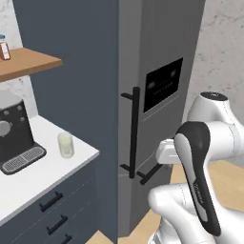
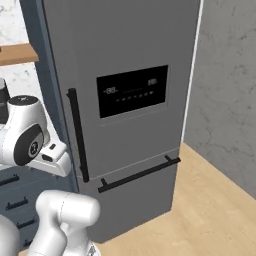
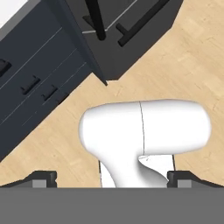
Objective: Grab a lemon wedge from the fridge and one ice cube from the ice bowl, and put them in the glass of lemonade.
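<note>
Fridge (image 1: 157, 47) tall and dark grey, both doors shut, just right of the dark blue side panel that ends the cabinet run. Fills most of the right base view (image 2: 125, 40); lower front corner at the top of the hand view (image 3: 140, 48). Black display panel (image 2: 132, 91) on the upper door. Black vertical bar handle (image 2: 78, 135) down the left edge of that door, and a black horizontal bar handle (image 2: 137, 175) across the top of the lower drawer front.

Pale wooden floor (image 2: 210, 210) in front and to the right, with a grey mottled wall (image 2: 230, 85) beside.

White tabletop (image 1: 43, 171) left of the blue panel, over dark drawers (image 1: 52, 209) with black bar pulls. Wooden shelf (image 1: 28, 62) on the wall above, a small jar (image 1: 4, 47) at its far left edge.

Black coffee machine (image 1: 14, 136) at the back left of the tabletop, drip grille forward.

Glass of lemonade (image 1: 66, 145) upright on the tabletop, just right of the coffee machine and apart from it, near the tabletop's right end, full of pale cream-yellow liquid.

Tool (image 3: 113, 180) wide, tips far apart at either side of the hand view, gripping nothing, aimed down toward the floor in front of the fridge's lower corner.
</note>
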